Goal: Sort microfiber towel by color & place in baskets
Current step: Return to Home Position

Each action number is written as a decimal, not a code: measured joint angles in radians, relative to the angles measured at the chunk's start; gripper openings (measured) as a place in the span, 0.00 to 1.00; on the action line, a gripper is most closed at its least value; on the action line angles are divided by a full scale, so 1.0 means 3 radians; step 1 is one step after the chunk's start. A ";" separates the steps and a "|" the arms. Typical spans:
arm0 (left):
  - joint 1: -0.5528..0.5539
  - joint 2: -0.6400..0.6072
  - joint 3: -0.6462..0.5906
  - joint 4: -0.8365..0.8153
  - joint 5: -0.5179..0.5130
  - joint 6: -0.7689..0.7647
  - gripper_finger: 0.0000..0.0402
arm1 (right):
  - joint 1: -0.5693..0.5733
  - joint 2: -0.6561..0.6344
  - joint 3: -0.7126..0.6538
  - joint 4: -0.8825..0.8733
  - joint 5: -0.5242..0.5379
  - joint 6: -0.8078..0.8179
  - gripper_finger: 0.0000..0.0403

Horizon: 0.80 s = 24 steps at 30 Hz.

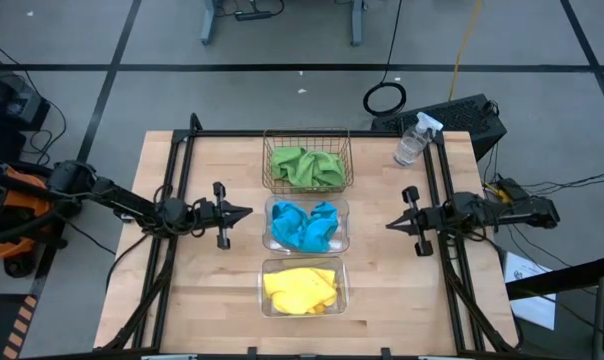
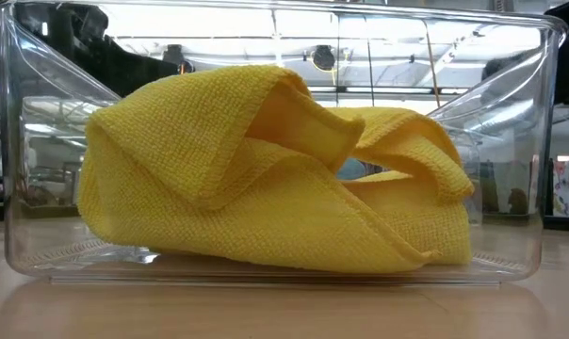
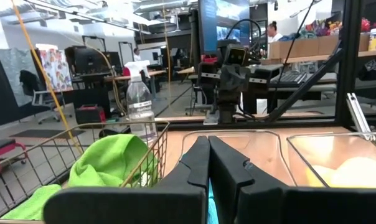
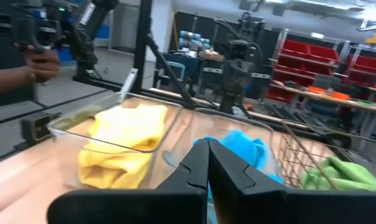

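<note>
High view: wire basket (image 1: 307, 132) sitting top centre, holding green towels (image 1: 304, 167). Blue towels (image 1: 304, 226) lying in middle clear bin (image 1: 344, 245), yellow towels (image 1: 300, 288) in lower clear bin (image 1: 342, 295). Left hand (image 1: 247, 212) hovering left of centre over counter (image 1: 202, 290), pinched tight, empty. Right hand (image 1: 389, 226) hovering right of centre, likewise.
Low view: yellow towels (image 2: 266, 179) filling lower clear bin (image 2: 548, 141).
Left wrist view: fingers (image 3: 194, 168) pressing together, gripping nothing.
Right wrist view: fingers (image 4: 197, 165) touching, gripping nothing.
</note>
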 joint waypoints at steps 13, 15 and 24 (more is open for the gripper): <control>0.0000 -0.0004 -0.0001 -0.0093 -0.0089 -0.0071 0.02 | -0.0156 0.0000 0.0000 -0.0017 0.0063 -0.0087 0.00; 0.0000 -0.0004 -0.0001 -0.0115 -0.0100 -0.0084 0.02 | -0.0156 0.0000 0.0000 -0.0027 0.0179 -0.0094 0.00; -0.0003 -0.0165 -0.0001 -0.0199 -0.0106 -0.0072 0.02 | -0.0156 0.0001 -0.0003 -0.0039 0.0313 -0.0096 0.00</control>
